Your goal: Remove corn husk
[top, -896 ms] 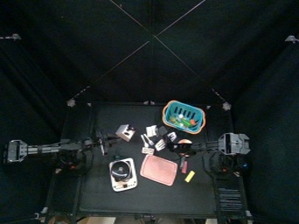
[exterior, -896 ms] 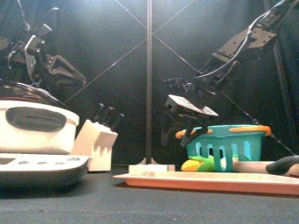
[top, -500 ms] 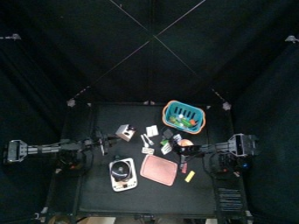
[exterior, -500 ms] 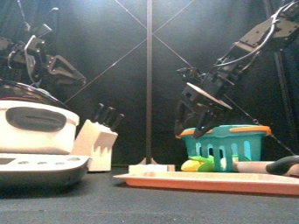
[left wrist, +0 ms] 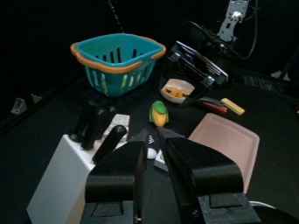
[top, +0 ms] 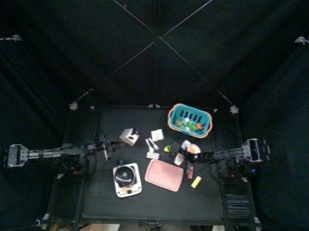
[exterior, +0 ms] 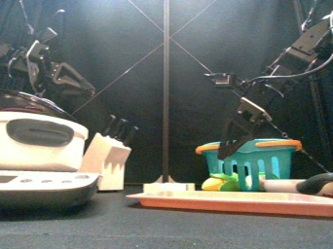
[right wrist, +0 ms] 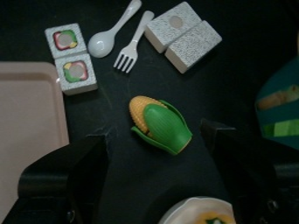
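A small black tabletop [top: 103, 180] inside black curtains carries a scatter of kitchen toys. The corn husk [right wrist: 160, 123], green leaves wrapped round a short yellow cob with the kernels showing at one end, lies flat on the tabletop toward the right side, between the teal basket [top: 190, 116] near the back right corner and the pink tray [top: 165, 173] nearer the front edge. It is untouched. The right hand [right wrist: 156, 162] hangs above it with its two jaws spread wide, one on each side of the cob, touching nothing. Just beside the corn lie a white spoon [right wrist: 114, 30] and a white fork [right wrist: 132, 44], two small grey blocks [right wrist: 183, 33], and two little sushi pieces [right wrist: 70, 54]. The left hand [left wrist: 156, 149] rests near the tabletop's left edge, its jaws partly open and empty, close to a white knife block [left wrist: 79, 171]. A white rice cooker [exterior: 39, 131] stands at the front left.
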Controlling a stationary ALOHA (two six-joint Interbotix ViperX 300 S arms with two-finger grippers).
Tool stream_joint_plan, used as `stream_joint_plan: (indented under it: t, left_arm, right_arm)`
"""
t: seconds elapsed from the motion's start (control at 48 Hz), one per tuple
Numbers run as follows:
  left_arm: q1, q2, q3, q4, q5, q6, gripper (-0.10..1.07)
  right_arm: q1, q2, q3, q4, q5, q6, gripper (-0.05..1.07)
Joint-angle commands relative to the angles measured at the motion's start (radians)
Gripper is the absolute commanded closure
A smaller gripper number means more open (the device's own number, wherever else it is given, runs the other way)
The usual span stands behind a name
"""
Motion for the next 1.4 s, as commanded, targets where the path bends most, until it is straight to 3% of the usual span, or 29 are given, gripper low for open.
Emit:
stream_joint_plan:
  t: [0.0, 0.271, 0.438, 0.646, 1.375]
  left_arm:
    - [0.003, 0.002, -0.012, 0.0, -0.006, 0.0, 0.35]
    - [0.005, 0.002, -0.009, 0.0, -0.005, 0.002, 0.35]
    - [0.012, 0.002, -0.008, 0.0, -0.005, 0.002, 0.35]
    - [0.014, 0.002, -0.005, 0.0, -0.005, 0.002, 0.35]
    - [0.02, 0.0, -0.003, 0.0, -0.005, 0.002, 0.35]
  right_arm:
    - [-0.038, -0.02, -0.018, 0.048, -0.032, -0.092, -0.01]
    - [-0.137, -0.008, -0.015, 0.198, -0.101, -0.367, -0.01]
    - [-0.196, 0.009, -0.014, 0.244, -0.206, -0.44, -0.01]
    - [-0.241, 0.066, -0.008, 0.232, -0.325, -0.448, -0.01]
    - [-0.23, 0.152, -0.023, 0.221, -0.33, -0.448, 0.0]
